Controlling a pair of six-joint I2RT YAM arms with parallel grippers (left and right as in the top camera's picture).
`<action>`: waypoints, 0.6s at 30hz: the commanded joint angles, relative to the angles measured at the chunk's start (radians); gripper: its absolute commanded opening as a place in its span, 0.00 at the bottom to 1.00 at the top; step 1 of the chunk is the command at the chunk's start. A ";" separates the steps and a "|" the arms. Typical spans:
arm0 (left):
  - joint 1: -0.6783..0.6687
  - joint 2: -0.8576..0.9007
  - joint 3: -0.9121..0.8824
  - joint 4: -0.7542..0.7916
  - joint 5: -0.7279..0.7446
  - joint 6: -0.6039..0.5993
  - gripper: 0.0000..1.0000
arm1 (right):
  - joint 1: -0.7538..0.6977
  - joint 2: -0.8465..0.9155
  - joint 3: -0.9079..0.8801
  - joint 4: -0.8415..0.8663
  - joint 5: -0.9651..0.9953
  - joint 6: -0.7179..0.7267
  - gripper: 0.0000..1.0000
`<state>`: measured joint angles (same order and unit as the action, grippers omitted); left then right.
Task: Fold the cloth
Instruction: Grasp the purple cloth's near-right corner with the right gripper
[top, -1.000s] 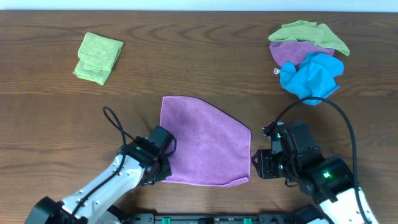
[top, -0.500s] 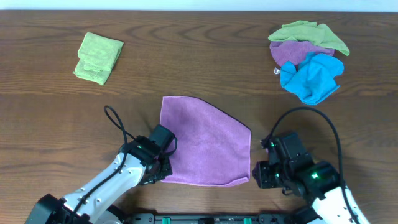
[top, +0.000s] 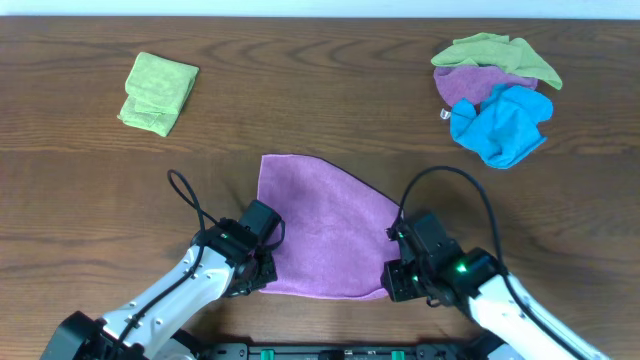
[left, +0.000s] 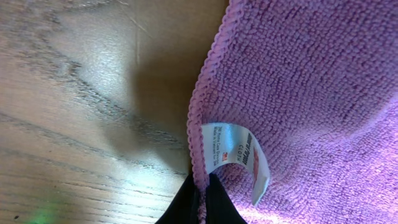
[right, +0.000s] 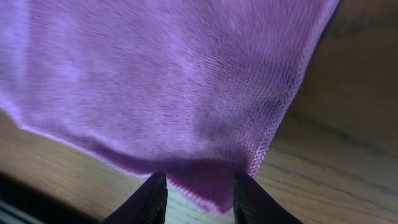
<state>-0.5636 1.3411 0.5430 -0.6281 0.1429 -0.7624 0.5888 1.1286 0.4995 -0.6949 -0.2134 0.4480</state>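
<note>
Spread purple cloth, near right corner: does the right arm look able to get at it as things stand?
Probably yes: the right end effector sits open astride the spread purple cloth's corner, with nothing between them.

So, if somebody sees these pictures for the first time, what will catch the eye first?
The purple cloth lies spread flat at the near middle of the table, with the left gripper pinching its hem by a white label and the right gripper open around the other near corner. Then come the heap of coloured cloths far right and the folded green cloth far left.
</note>
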 joint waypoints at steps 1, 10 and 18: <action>0.001 0.031 -0.017 0.012 0.008 -0.005 0.06 | 0.008 0.048 -0.002 0.012 0.007 0.046 0.35; 0.001 0.031 -0.017 0.013 0.008 -0.005 0.06 | 0.008 0.055 0.000 -0.005 -0.015 0.087 0.33; 0.001 0.031 -0.017 0.017 0.008 -0.005 0.06 | 0.008 0.055 0.000 -0.005 -0.113 0.098 0.33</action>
<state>-0.5636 1.3411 0.5430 -0.6273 0.1429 -0.7628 0.5888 1.1809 0.4995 -0.6979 -0.2760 0.5262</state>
